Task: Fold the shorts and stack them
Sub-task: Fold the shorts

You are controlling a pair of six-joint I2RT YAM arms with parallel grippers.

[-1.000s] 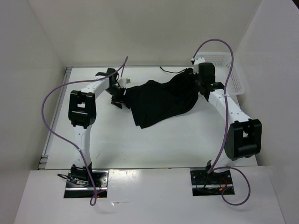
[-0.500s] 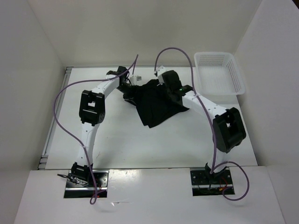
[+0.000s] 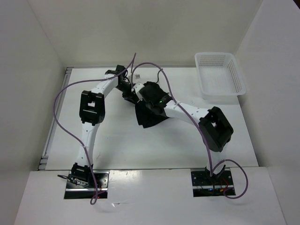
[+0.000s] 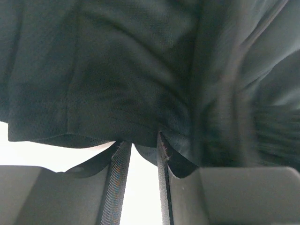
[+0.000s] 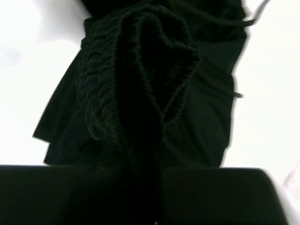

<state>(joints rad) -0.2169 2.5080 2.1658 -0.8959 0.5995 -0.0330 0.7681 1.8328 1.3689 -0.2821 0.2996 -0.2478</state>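
1. The shorts [image 3: 150,115] are bunched at the far middle of the desk [image 3: 117,140], between the two arms and well apart from the white basket [image 3: 220,77] at the far right. Part of the cloth is spread on the desk toward the near side.
2. The gathered elastic waistband [image 5: 136,70] is pinched in the right claw [image 5: 143,161], which is closed on it.
3. The left claw [image 4: 140,187] is set at a hem of the fabric, with cloth hanging in the gap between its fingers [image 4: 51,197]. Whether a firm grip has been made there cannot be told.
4. The step in hand is judged to be a fold, with one side of the shorts brought over the other.
5. The left claw's hold should be made sure before anything is pulled, or the hem may slip out.
6. Both held edges should be kept level and lightly taut, so that no wrinkles are trapped in the fold.
7. The cloth should be lowered onto the desk with its edges matched, and only then let go.
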